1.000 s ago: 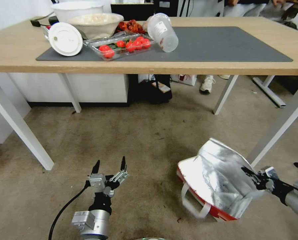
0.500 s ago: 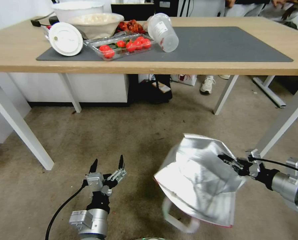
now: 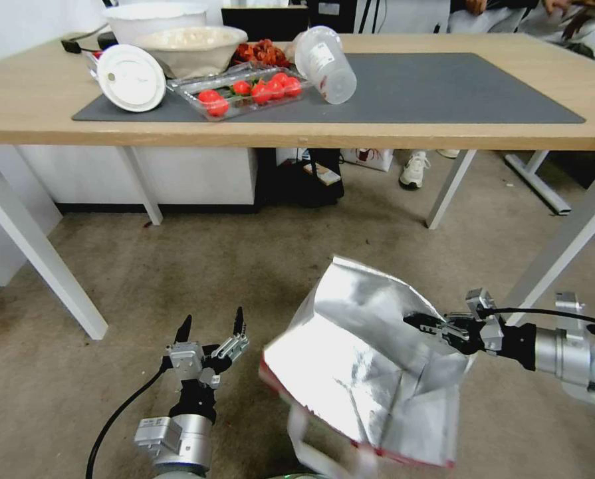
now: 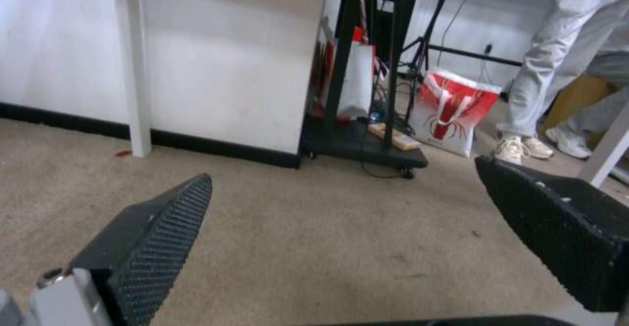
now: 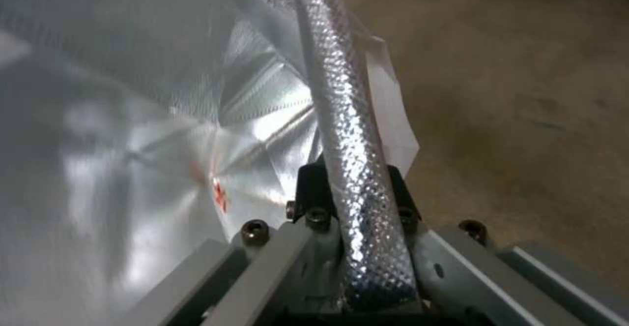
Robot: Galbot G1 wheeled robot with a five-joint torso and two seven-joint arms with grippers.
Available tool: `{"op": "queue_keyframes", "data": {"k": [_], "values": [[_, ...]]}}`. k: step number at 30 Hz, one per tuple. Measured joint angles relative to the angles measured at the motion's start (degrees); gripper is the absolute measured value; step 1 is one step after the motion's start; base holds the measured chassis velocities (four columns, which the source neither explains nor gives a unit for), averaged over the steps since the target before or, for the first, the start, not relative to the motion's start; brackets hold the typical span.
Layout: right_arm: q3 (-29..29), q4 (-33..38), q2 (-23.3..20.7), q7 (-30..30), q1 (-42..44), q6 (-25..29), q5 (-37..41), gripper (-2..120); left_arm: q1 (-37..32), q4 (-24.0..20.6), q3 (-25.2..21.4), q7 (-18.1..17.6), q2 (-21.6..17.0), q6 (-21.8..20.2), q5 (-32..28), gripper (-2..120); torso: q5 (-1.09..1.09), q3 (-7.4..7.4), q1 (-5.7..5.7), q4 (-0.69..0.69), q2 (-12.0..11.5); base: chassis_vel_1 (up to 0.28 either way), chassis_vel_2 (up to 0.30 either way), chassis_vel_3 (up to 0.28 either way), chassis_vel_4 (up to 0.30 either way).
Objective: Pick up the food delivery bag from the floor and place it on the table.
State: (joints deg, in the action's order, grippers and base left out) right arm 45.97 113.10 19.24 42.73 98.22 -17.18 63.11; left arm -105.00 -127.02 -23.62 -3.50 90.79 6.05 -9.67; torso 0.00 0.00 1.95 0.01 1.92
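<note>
This looks like an office or lab room used for robot trials. A light-wood table [image 3: 443,136] on white legs carries a grey mat [image 3: 443,86], and under it lies worn, stained carpet [image 3: 244,266]. Beyond the table, at about 12 o'clock, a black wheeled cart [image 4: 367,139] stands amid loose cables [image 4: 459,16] and tripod legs against a plain white wall with a dark skirting. Sneakered feet [image 3: 415,169] of a bystander show at about 1 o'clock.
</note>
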Motion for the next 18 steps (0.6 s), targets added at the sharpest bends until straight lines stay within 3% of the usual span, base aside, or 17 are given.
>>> {"op": "queue_keyframes", "data": {"k": [1,3,18], "values": [[0.0,0.0,0.0,0.0,0.0,0.0,0.0,0,0.0,0.0,0.0,0.0,0.0,0.0,0.0,100,0.0,0.0,0.0,0.0,0.0,0.0,0.0,0.0,0.0],[0.8,-1.8,-1.6,6.1,-0.3,1.1,1.0,0,0.0,0.0,-0.2,0.0,-0.1,-0.2,-0.2,100,0.0,0.0,0.0,-0.01,0.0,0.0,0.0,0.0,0.0],[0.5,-1.9,-1.7,8.7,-0.4,1.0,2.0,0,0.3,-1.0,-0.3,-1.2,-0.3,-1.4,0.0,100,0.0,0.0,0.0,-0.01,0.0,0.0,0.0,0.0,0.0]]}}
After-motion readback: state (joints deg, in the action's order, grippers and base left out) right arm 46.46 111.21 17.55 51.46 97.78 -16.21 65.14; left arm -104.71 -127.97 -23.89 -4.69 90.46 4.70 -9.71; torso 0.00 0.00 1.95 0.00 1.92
